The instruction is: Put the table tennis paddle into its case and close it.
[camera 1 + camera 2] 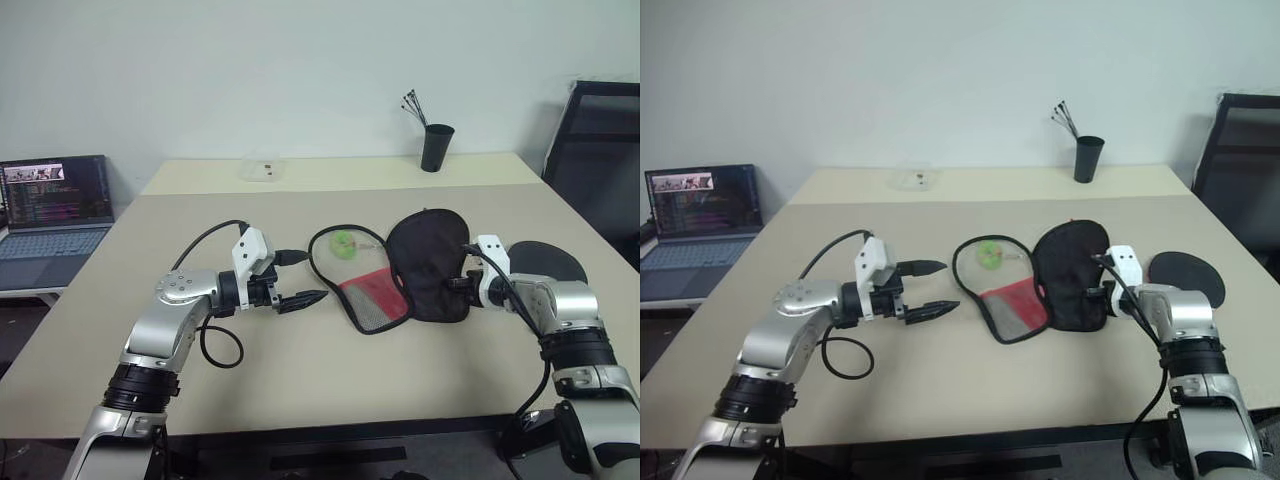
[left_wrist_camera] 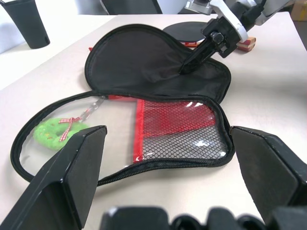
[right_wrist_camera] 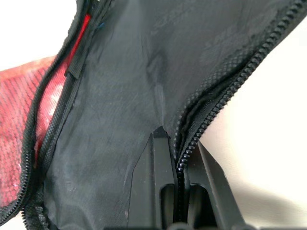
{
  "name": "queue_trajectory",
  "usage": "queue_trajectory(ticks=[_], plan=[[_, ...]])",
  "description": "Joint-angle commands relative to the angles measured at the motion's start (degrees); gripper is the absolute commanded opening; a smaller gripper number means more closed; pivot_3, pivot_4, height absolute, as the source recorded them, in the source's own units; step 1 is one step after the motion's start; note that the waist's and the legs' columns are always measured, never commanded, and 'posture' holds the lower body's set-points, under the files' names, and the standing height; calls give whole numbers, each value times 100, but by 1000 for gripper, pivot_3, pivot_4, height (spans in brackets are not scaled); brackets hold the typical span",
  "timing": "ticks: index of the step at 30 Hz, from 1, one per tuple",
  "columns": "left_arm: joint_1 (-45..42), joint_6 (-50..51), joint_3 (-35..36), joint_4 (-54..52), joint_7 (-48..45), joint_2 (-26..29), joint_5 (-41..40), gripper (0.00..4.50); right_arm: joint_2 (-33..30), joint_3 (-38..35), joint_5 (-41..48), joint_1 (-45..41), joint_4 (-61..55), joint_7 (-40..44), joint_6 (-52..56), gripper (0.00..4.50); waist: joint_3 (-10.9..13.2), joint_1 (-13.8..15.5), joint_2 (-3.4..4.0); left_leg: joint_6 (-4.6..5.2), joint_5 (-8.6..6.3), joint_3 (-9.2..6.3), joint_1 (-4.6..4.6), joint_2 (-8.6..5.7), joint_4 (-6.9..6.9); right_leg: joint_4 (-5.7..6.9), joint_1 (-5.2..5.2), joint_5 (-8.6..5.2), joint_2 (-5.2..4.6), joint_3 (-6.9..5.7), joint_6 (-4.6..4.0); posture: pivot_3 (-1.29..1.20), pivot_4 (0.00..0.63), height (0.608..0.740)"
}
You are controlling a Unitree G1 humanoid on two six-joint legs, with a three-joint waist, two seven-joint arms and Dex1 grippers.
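Pinched between my right gripper (image 1: 462,284)'s two black fingers, the zipper rim of the case (image 2: 158,72) is standing clamped on its black flap, as the right wrist view is showing. I am holding that flap thrown back, so the pouch is lying open on the table (image 1: 330,370), its mesh pocket and red panel facing up. Just behind my right wrist, the table tennis paddle (image 1: 550,258) is lying flat on the table, apart from the case and not yet inside it. My left gripper (image 1: 930,288) is hovering beside the open half with its jaws spread wide and holding nothing.

To do this step well, I judge I should be keeping the flap back far enough that the whole mouth is showing, pulling along the rim rather than upward, so the pouch is not sliding. A green ring toy (image 2: 55,132) is lying in the clear half, and it could be blocking the paddle's face.
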Motion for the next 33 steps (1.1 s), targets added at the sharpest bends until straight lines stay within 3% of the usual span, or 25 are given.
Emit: queue_trajectory(ticks=[1,6,9,19,25,33], plan=[[-73,-3,122,-271,45,48,-62,4500,-64,113,-166,-361,268,188,-362,30,0,0,0,0,0,0,0,0,0,0,0,0,0,0,0,0,150,740],[-69,-9,99,-278,53,37,-43,4500,-32,247,-307,-539,593,315,-593,30,0,0,0,0,0,0,-1,1,0,0,-1,0,0,1,0,0,150,740],[-58,-21,95,-271,49,36,-36,4500,-38,249,-381,-534,675,283,-686,607,0,4,0,0,0,0,-3,2,0,-3,-1,0,-1,0,0,0,150,740],[36,-201,69,-160,-15,19,21,4500,-470,60,-940,-266,601,-255,-1449,3871,1,15,-1,0,0,1,-4,2,0,-6,-1,0,-3,1,0,0,150,740],[98,-250,70,-168,-55,19,-6,4500,-843,-915,-877,483,-599,-1111,-1017,3871,1,37,0,0,0,0,-7,4,-3,-7,-1,0,-6,0,1,0,150,740],[-118,-436,-48,172,-206,-107,66,4500,-506,-1891,-761,1580,-1800,-2069,-35,3871,1,32,-1,-1,0,4,-1,2,1,-3,1,0,-7,2,1,0,150,740]])
